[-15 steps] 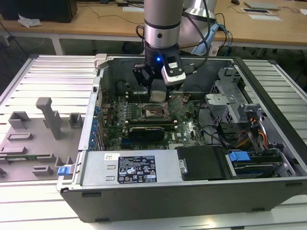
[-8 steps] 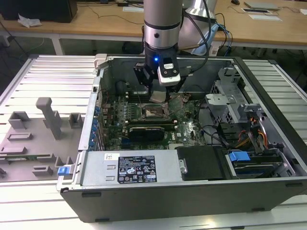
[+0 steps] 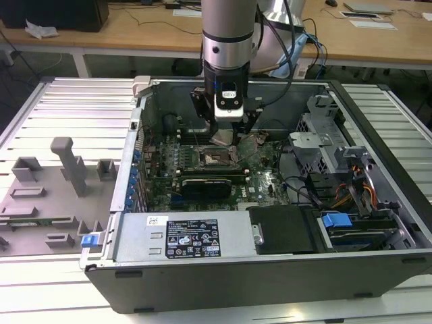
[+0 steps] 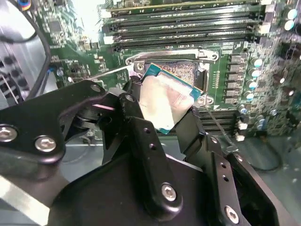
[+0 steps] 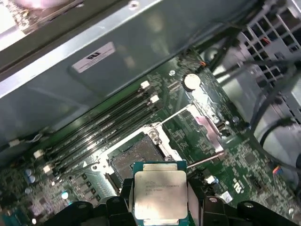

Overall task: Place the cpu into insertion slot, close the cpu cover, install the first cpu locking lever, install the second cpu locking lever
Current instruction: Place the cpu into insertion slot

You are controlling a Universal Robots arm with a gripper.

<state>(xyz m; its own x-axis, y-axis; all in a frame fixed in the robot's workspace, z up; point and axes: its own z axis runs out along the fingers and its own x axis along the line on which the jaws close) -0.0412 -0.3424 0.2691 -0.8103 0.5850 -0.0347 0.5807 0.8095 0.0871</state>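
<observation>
My gripper [image 3: 224, 137] hangs inside the open computer case, shut on the cpu [image 3: 223, 140]. In both wrist views the cpu [image 4: 164, 101] [image 5: 160, 195], pale metal top with a green edge, sits between the black fingers [image 4: 136, 117], a little above and to one side of the insertion slot [image 4: 181, 70] [image 5: 134, 157]. The slot [image 3: 217, 159] lies bare, its grey contact field showing. The cpu cover [image 5: 207, 127] stands swung open beside the slot. A thin locking lever [image 5: 204, 161] sticks out free next to it.
Memory slots [image 5: 103, 122] run along both sides of the slot. The case wall [image 3: 202, 237], a drive cage [image 3: 317, 135] and cables [image 3: 351, 192] surround the board. A grey fixture plate [image 3: 47, 196] lies at the exterior view's left.
</observation>
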